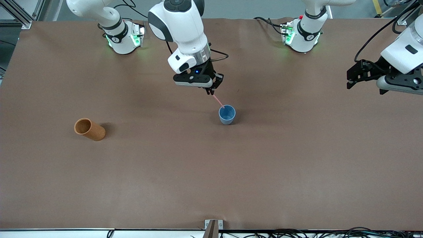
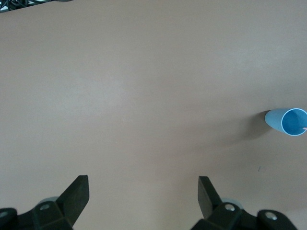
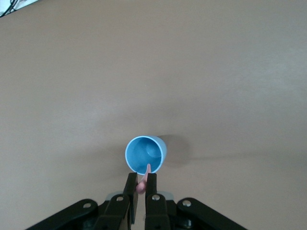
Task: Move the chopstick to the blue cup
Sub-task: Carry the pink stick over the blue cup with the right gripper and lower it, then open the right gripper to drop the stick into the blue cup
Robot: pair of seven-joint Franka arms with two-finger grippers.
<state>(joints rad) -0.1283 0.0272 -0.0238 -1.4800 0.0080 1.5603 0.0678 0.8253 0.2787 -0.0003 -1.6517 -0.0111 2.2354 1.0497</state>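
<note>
The blue cup point(image 1: 227, 114) stands upright near the middle of the table. My right gripper point(image 1: 210, 92) hangs just above it, shut on the pale pink chopstick point(image 1: 218, 100), which slants down with its lower tip at the cup's rim. In the right wrist view the chopstick point(image 3: 144, 178) sits pinched between the fingers, its tip over the cup's point(image 3: 146, 154) opening. My left gripper point(image 1: 350, 79) is open and empty, held high toward the left arm's end of the table; in its wrist view point(image 2: 143, 184) the cup point(image 2: 289, 121) shows off to one edge.
An orange-brown cylindrical holder point(image 1: 89, 129) stands upright toward the right arm's end of the table, well away from the cup. A metal bracket point(image 1: 213, 225) sits at the table's edge nearest the front camera.
</note>
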